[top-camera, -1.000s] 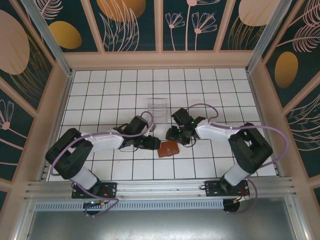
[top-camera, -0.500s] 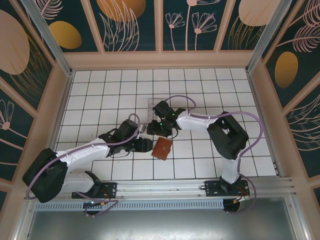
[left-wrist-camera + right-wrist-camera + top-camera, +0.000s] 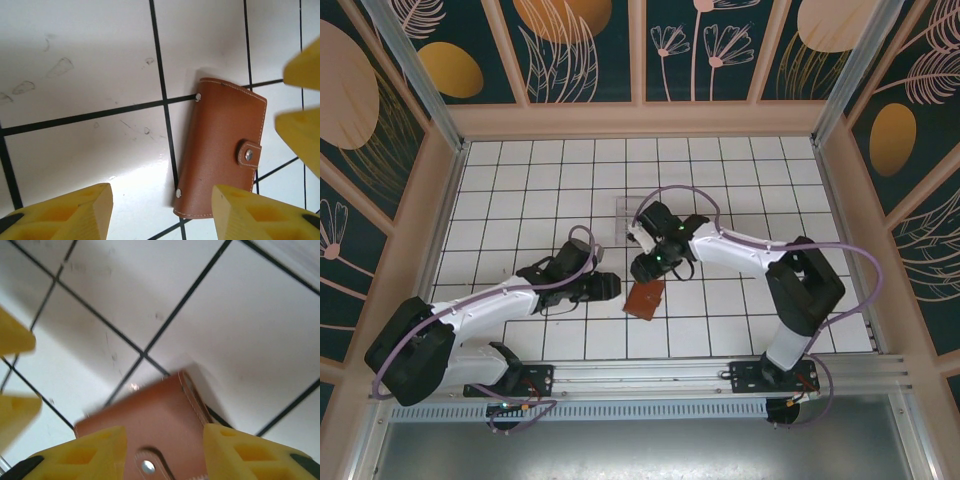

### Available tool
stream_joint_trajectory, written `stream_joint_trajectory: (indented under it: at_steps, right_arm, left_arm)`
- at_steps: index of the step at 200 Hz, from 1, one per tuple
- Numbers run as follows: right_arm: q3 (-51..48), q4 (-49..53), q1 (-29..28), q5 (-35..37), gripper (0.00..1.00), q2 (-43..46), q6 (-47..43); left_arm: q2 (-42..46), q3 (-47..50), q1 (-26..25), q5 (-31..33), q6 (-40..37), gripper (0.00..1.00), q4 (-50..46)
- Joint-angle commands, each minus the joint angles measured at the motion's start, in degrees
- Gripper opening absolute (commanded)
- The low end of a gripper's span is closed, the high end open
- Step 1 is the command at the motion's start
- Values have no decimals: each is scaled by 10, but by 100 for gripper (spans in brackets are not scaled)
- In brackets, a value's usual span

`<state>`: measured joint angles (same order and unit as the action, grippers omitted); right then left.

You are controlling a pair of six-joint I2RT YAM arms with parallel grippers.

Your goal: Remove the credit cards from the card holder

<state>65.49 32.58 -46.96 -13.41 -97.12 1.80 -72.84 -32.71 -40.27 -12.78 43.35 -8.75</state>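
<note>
A white tiled worktop (image 3: pixel 520 180) inside a walled enclosure, seen from above, with two robot arms reaching in from its near edge. The card holder (image 3: pixel 645 298), a reddish-brown leather wallet, lies flat near the middle of the worktop, a little toward the near edge. It is folded shut with its snap tab fastened, so the credit cards are presumably inside. The left gripper (image 3: pixel 610 287) sits just to the holder's left, low over the tiles, its yellow fingers (image 3: pixel 65 210) spread apart with nothing between them. The right gripper (image 3: pixel 645 268) hangs just beyond the holder's far edge. In its wrist view its fingers (image 3: pixel 80 455) are also apart, straddling the holder's top face without clamping it. A clear plastic tray (image 3: pixel 628 205) lies farther back, partly behind the right arm. The risks look like these. The two grippers are very close and could knock together. The holder is thin and flat on smooth tile, so a finger coming down at an angle could push it sliding instead of catching an edge. A grip across the closed cover would pinch it shut rather than free the snap.
</note>
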Motion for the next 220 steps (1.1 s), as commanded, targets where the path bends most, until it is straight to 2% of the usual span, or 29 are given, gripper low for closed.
stream_joint_trajectory:
  at_steps: [1, 44, 134, 155, 186, 220]
  right_arm:
    - [-16, 60, -11, -2, 47, 18, -100]
    - [-5, 80, -74, 45, 46, 0, -149]
    - [16, 103, -100, 110, 47, -68, -156]
    - [17, 99, -106, 126, 41, -72, -159]
    - [28, 79, -118, 140, 28, -71, -163]
    - [51, 50, -128, 139, 21, -69, -171]
  left_arm:
    - [7, 13, 19, 8, 15, 57, 4]
    - [6, 37, 57, 1, 11, 57, 20]
    - [-6, 27, 63, 1, -8, 59, 6]
    - [-4, 20, 63, 1, -10, 59, 1]
    - [7, 8, 63, 8, -13, 59, -14]
    - [17, 7, 63, -5, -6, 57, -15]
